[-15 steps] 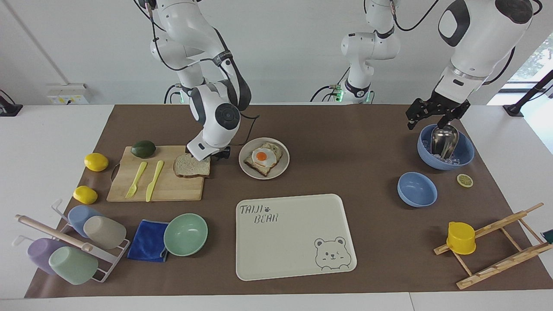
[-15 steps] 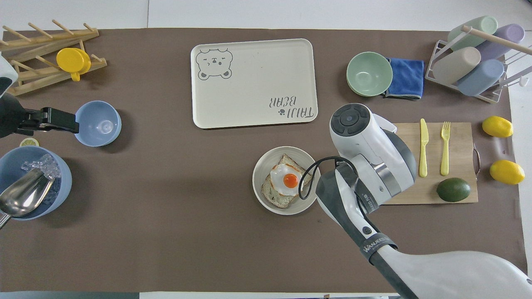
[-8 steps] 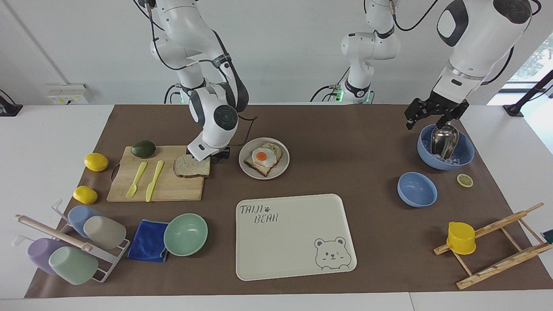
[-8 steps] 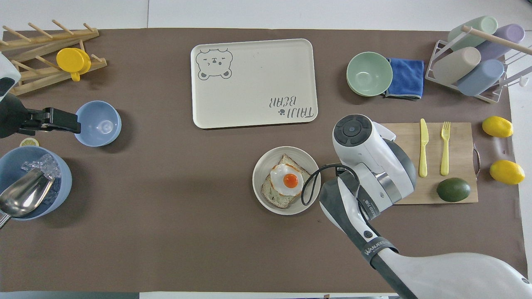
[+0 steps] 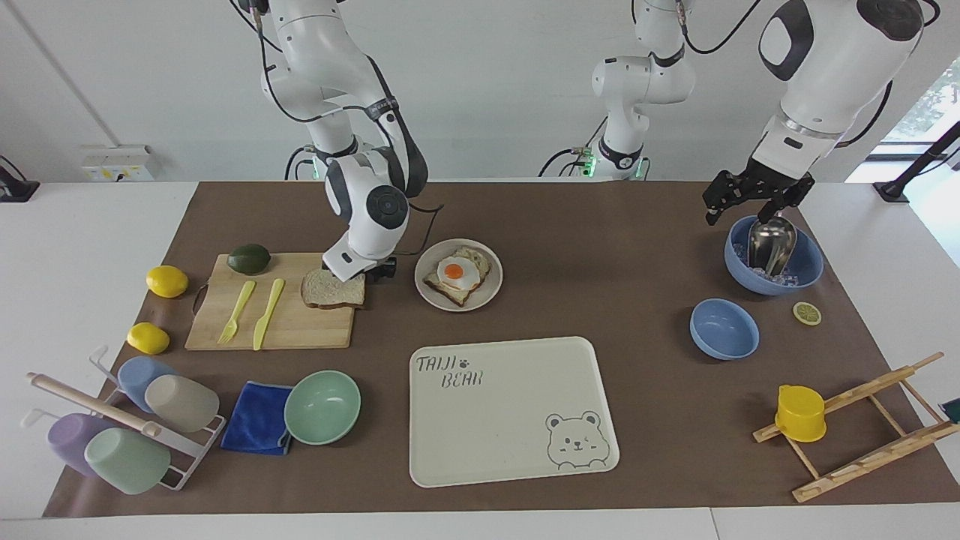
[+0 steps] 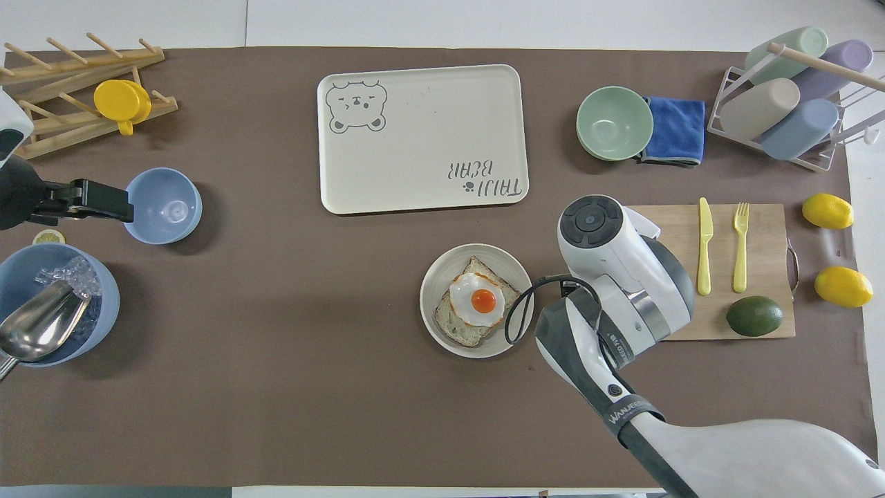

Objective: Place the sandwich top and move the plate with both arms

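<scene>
The right gripper (image 5: 365, 271) is down at the cutting board (image 5: 225, 330), at the robot-side edge of the sandwich top (image 5: 332, 291); the arm's white wrist hides its fingers in both views, so I cannot tell how wide they stand or whether they have hold of the slice; the sandwich top lies flat on the corner of the board nearest the plate (image 5: 489, 293) — crust showing along its edge; the plate sits on the brown mat just beside the board, toward the left arm's end, bearing 1 toast with a fried egg (image 5: 454, 273); on the board also lie a yellow fork (image 5: 237, 312), a yellow knife (image 5: 268, 313) and an avocado (image 5: 249, 258); the left gripper (image 5: 752, 201) waits in the air over the robot-side rim of the small blue bowl, jaws spread wide and holding nothing — a metal scoop (image 5: 771, 244) rests in the blue ice bowl; the bear-printed tray (image 5: 510, 420) lies farther from the robots than the plate.
</scene>
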{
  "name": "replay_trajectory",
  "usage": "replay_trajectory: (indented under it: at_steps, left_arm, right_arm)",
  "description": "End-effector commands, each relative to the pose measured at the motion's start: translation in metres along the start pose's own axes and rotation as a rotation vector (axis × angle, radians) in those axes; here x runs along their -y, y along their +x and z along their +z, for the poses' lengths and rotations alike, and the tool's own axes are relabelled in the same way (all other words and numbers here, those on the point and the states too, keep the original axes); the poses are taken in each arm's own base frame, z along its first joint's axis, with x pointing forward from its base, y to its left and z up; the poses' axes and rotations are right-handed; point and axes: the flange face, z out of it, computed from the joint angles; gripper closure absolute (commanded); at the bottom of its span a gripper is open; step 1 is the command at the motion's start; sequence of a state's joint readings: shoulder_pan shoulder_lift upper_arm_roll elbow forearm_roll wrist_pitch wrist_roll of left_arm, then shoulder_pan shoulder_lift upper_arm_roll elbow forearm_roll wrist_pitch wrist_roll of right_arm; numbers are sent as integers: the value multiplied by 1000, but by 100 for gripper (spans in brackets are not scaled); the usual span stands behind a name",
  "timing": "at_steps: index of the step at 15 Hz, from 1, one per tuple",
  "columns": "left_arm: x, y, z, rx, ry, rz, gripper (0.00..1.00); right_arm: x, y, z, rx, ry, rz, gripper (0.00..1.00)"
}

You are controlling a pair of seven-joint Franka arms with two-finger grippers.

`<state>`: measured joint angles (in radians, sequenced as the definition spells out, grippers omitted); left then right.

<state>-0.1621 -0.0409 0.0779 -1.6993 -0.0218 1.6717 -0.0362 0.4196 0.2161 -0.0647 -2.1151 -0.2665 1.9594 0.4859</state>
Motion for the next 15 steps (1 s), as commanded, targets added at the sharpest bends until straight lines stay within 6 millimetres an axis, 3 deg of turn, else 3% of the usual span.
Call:
replay_trajectory:
  at_steps: [1, 4, 6, 8, 12, 15]
  left_arm:
    - [3, -4, -5, -2, -10, -6, 0]
    - [3, -4, -5, 0, -10, -6, 0]
    - [3, -4, -5, -5, -10, -6, 0]
    - [3, -4, -5, -5, -10, -7, 0]
    - [3, -4, -5, -5, -10, -7, 0]
    - [3, -4, -5, -5, -10, -6, 0]
  right_arm:
    - [-4, -6, 3, -25, -3, -3, 8]
    - [-4, -7, 7, -23, -2, -4, 11]
    - [-3, -7, 6, -23, -3, -5, 25]
    - [-3, -7, 6, -22, -3, -8, 47]
    - [-2, -8, 7, -22, -6, -12, 75]
    - [2, -8, 2, -20, -14, -21, 78]
